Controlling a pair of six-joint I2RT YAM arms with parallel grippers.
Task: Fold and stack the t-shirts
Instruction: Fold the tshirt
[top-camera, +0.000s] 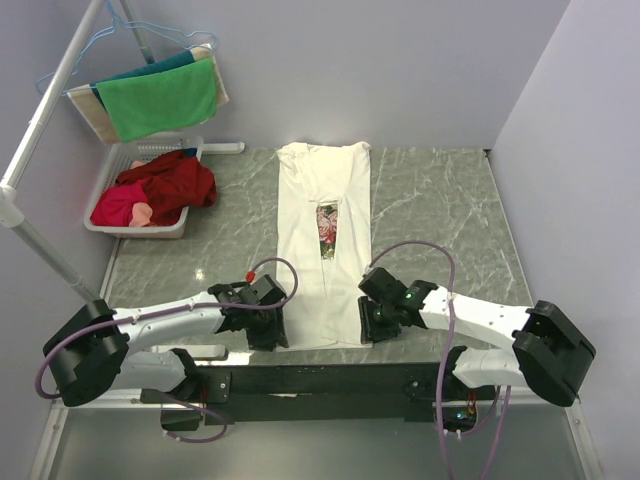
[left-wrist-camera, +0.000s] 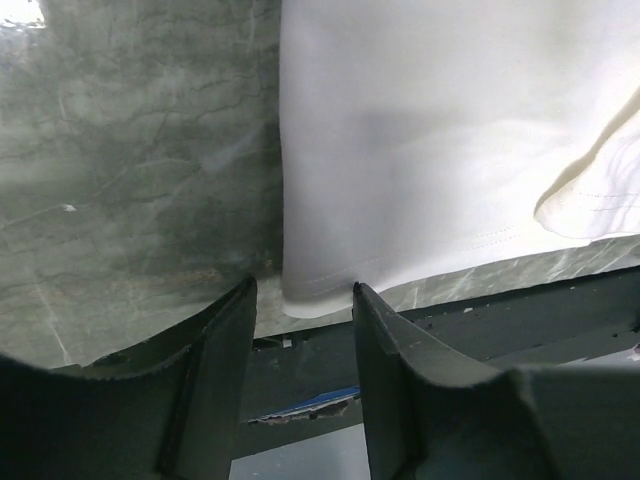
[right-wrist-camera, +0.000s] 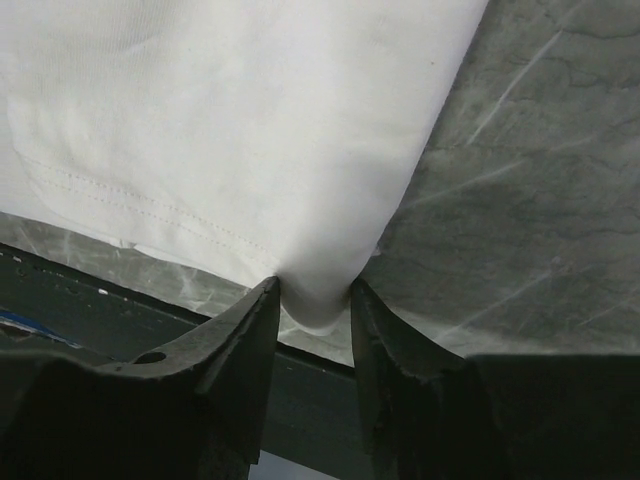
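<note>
item: t-shirt (top-camera: 300, 260), white, laid flat on the grey marbled tabletop (top-camera: 440, 210), centre of the top view. its long sides are folded inward to make a narrow strip, the hem toward the bottom of the frame. a floral print (top-camera: 328, 228) shows in the gap between the folded sides.

left claw (left-wrist-camera: 304, 285): at the lower left corner of the strip. jaws stand apart, astride the hem corner. cloth reaches one finger (left-wrist-camera: 385, 340), a gap shows at the other; not clenched.

right claw (right-wrist-camera: 312, 282): at the lower right corner. still closing on the t-shirt, the cloth bunched between both fingers.

other: white basket (top-camera: 135, 228) of red garments (top-camera: 175, 185), upper left; green cloth (top-camera: 160, 98) hanging above it.
</note>
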